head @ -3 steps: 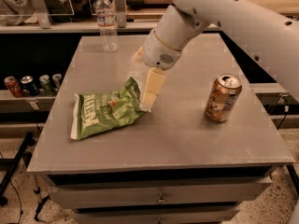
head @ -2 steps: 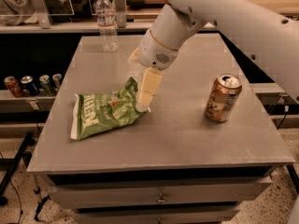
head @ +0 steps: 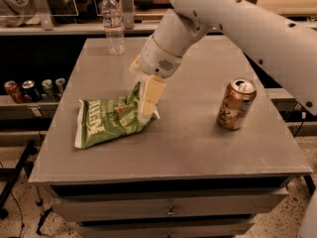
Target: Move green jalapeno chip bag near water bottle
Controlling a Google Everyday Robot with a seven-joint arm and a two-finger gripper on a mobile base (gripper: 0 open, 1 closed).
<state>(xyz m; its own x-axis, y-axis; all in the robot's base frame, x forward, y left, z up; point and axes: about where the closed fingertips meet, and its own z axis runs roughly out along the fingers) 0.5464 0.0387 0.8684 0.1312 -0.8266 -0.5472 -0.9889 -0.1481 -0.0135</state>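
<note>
The green jalapeno chip bag (head: 111, 120) lies crinkled on the left middle of the grey table (head: 198, 143), its right corner raised. My gripper (head: 147, 107) comes down from the white arm and hovers over the bag's right end, not yet touching it. The water bottle (head: 113, 24) stands upright at the table's far left corner, well behind the bag and apart from it.
An orange-brown drink can (head: 236, 104) stands on the right side of the table. Several cans (head: 34, 89) sit on a low shelf to the left. A shelf rail (head: 74, 29) runs behind the table. Drawers (head: 171, 209) are below the front edge.
My gripper has shifted slightly left over the bag's right end. The bag, bottle and can have stayed in place.
</note>
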